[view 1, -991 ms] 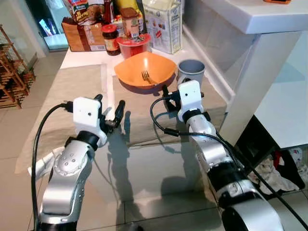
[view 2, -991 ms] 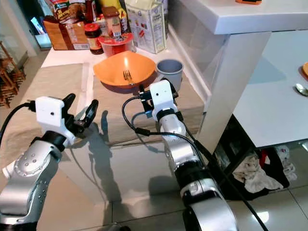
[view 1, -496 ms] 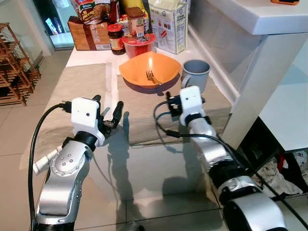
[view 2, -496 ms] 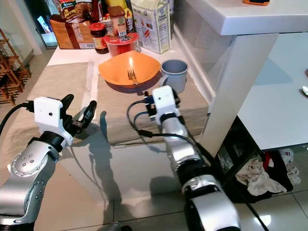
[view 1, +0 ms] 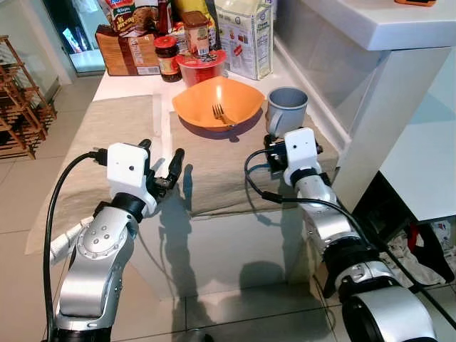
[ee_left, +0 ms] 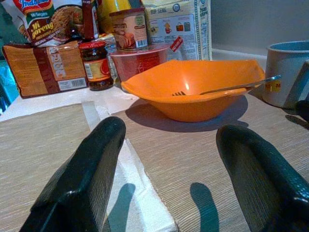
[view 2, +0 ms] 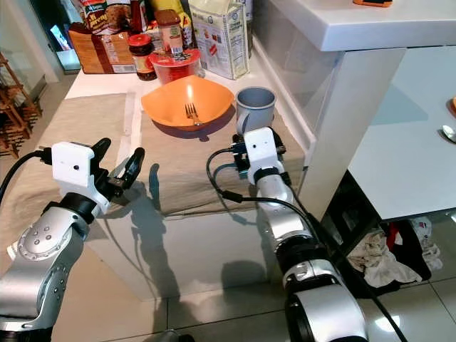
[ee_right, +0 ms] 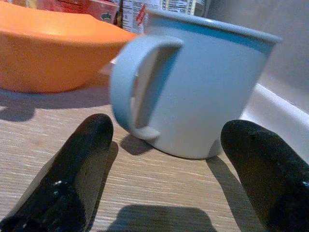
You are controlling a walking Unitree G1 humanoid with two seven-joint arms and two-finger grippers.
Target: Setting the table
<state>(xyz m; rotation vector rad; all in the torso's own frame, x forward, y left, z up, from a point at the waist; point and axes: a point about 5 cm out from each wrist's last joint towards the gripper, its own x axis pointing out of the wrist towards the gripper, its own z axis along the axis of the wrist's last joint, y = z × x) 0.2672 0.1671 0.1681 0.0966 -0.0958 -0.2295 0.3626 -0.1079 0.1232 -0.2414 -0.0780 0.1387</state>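
Mug (ee_right: 203,87): pale blue, upright on the beige placemat (view 1: 214,164), just right of the bowl, handle toward the robot.
Right gripper (ee_right: 169,193): fingers wide, straddling the mug's near side, not touching.
Bowl (view 1: 217,103): orange, fork (view 1: 218,112) inside.
Left gripper (view 1: 162,165): fingers wide, empty, over the table edge.
Progress: bowl, fork and mug laid out; mug apparently next to be grasped.

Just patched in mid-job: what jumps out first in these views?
The orange bowl with a fork in it sits mid-table on a beige mat, a grey-blue mug just to its right. The right gripper is open right in front of the mug, fingers either side of its handle. The left gripper hovers open at the table's near edge.
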